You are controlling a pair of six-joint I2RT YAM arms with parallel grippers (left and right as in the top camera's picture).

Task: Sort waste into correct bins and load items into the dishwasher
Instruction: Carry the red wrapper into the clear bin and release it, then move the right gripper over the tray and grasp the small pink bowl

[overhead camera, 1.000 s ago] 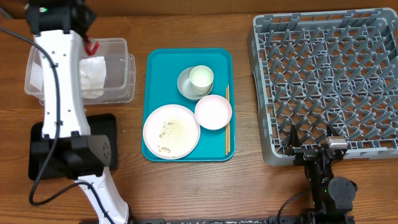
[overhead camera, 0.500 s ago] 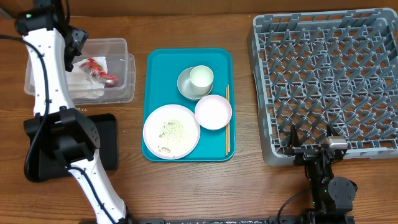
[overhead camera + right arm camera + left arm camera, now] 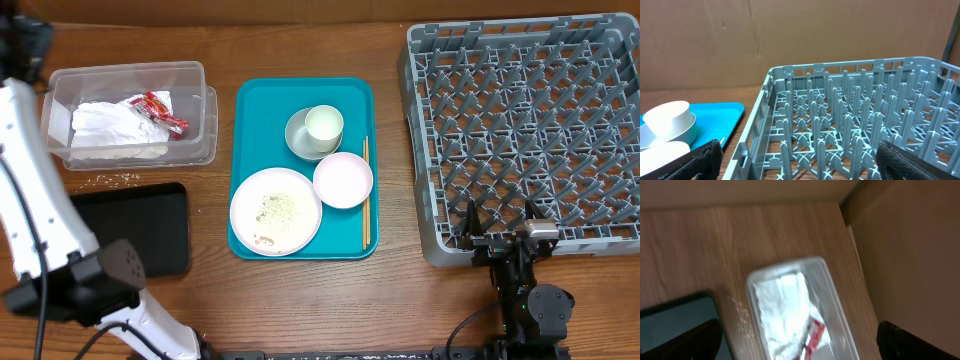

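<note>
Left claw [image 3: 799, 346] (wide apart) above tub [image 3: 836, 307]

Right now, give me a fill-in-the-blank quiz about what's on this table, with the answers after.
The small white cup sits inside a bowl coloured ____. The chopsticks lie on a large tray coloured ____. The red-and-white wrapper lies in the clear tub with white ____. The number of dishes in the dish rack is ____.
Missing words: grey, teal, napkins, zero.
</note>
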